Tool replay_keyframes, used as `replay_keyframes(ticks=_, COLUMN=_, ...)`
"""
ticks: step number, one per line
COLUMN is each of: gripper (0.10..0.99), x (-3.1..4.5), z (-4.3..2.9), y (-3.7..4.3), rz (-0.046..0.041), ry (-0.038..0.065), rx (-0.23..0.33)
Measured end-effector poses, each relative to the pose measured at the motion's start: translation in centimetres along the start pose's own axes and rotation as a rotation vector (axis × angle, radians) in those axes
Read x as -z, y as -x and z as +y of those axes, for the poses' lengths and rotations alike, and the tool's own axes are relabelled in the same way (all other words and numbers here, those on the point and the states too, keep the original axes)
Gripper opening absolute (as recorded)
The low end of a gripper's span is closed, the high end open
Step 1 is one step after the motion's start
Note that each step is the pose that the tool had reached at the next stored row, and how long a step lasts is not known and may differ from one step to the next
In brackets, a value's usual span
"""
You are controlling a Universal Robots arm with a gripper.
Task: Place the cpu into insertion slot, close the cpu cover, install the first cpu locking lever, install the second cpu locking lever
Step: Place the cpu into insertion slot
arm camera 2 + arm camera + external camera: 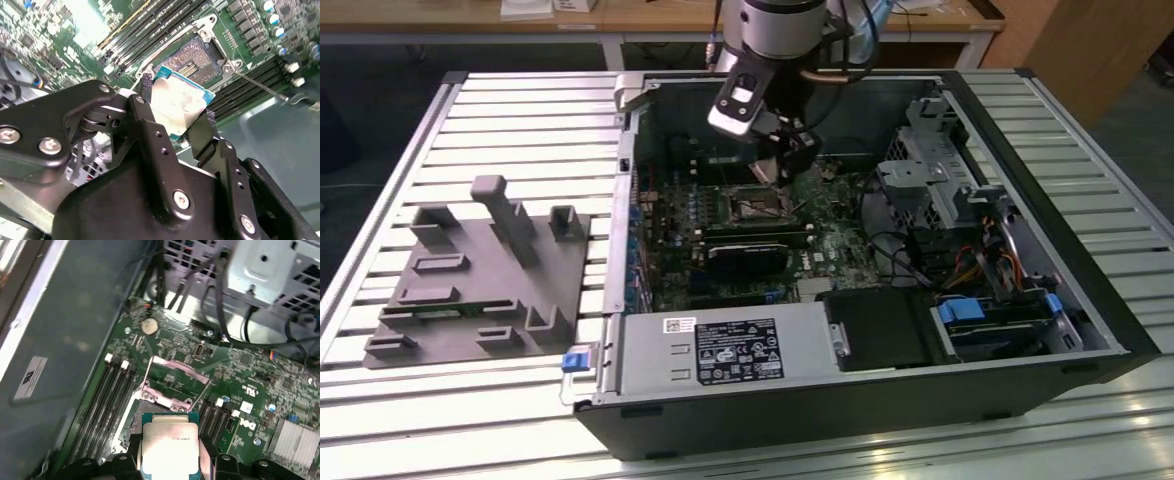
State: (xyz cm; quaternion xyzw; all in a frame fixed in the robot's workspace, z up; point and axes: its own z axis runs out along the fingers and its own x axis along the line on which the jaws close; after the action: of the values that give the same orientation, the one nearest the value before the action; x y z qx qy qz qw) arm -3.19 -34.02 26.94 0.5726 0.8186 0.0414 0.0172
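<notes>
My gripper (781,168) hangs inside the open computer case, just above the insertion slot (754,208). In both wrist views it is shut on the cpu (177,107), a flat silver-topped square with a teal edge, one black finger (145,97) on each side. The cpu (170,447) hovers tilted over the near edge of the insertion slot (197,55), whose dark pin field lies bare. The cpu cover (172,377) stands swung open beyond the socket. A thin locking lever (260,85) sticks out beside the socket, released.
Long black memory slots (107,395) run beside the socket. A black card (747,258), a power supply (720,350) and a metal drive cage (947,170) crowd the case. A grey fixture block (480,270) sits on the slatted table at the exterior view's left.
</notes>
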Motion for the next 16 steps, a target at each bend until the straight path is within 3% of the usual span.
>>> replay_keyframes(ticks=16, gripper=0.541, x=-0.27, z=-0.02, y=0.0, rz=-0.0248, ry=0.005, rx=-0.281)
